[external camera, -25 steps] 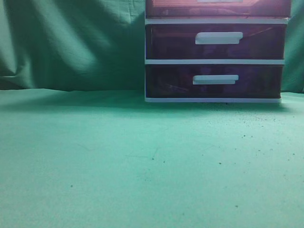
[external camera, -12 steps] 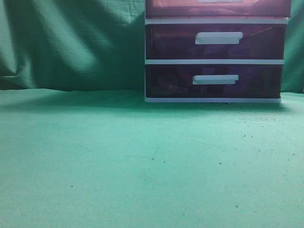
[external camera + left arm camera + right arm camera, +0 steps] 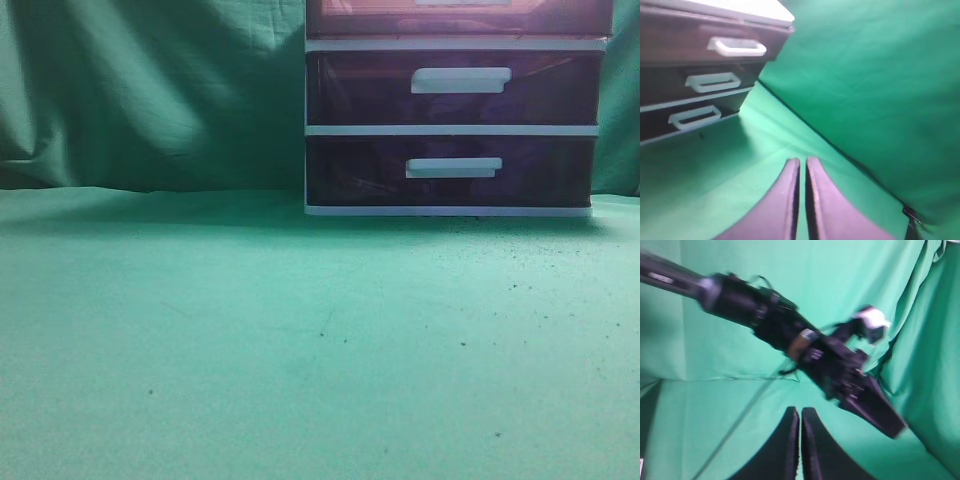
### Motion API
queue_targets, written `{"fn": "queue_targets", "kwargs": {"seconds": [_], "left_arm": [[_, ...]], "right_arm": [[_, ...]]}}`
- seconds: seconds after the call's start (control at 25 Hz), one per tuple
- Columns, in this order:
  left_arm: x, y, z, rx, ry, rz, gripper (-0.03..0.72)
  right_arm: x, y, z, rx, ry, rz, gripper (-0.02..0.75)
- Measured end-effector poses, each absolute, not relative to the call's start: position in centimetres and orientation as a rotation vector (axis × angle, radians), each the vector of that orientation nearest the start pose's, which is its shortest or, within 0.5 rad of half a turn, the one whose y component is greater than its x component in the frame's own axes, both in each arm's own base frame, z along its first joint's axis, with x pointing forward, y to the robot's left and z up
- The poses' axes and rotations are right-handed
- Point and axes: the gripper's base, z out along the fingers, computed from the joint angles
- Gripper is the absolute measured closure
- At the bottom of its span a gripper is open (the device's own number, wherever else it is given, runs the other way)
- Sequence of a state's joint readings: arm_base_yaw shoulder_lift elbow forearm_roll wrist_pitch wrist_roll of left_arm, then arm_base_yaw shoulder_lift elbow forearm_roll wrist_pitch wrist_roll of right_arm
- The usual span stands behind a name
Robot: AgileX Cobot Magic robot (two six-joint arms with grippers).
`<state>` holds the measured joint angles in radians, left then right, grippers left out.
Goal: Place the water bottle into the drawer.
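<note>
The reddish-brown drawer is the top one of the white-framed unit, cut off by the top edge of the exterior view. It looks pushed in. It also shows at the upper left of the left wrist view, with its white handle. The water bottle is not in any view. My left gripper is shut and empty, in the air to the left and in front of the unit. My right gripper is shut and empty above the green cloth. Neither gripper shows in the exterior view.
Two darker purple drawers sit under the top one. Green cloth covers the table and hangs as a backdrop. The other arm, black and blurred, crosses the right wrist view.
</note>
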<state>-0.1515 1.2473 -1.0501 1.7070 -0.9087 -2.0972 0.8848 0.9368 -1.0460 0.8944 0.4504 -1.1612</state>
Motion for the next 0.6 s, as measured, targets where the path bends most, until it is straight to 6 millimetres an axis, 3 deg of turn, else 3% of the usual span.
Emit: {"fn": "queue_targets", "kwargs": {"seconds": [0.2,0.36,0.6], "left_arm": [[16.7,-9.2,41.0,0.59,1.682,-0.943,0.688],[11.7,-7.6,42.0,0.523,1.544,-0.825,0.688],[5.7,-6.4,38.3,0.486,1.449,-0.762,0.688]], "right_arm": [[9.0,16.5,43.0,-1.285,1.242,0.706,0.738],[8.6,16.5,42.2,-1.351,1.321,0.74,0.738],[9.1,15.8,41.2,-1.306,1.53,0.7,0.738]]}}
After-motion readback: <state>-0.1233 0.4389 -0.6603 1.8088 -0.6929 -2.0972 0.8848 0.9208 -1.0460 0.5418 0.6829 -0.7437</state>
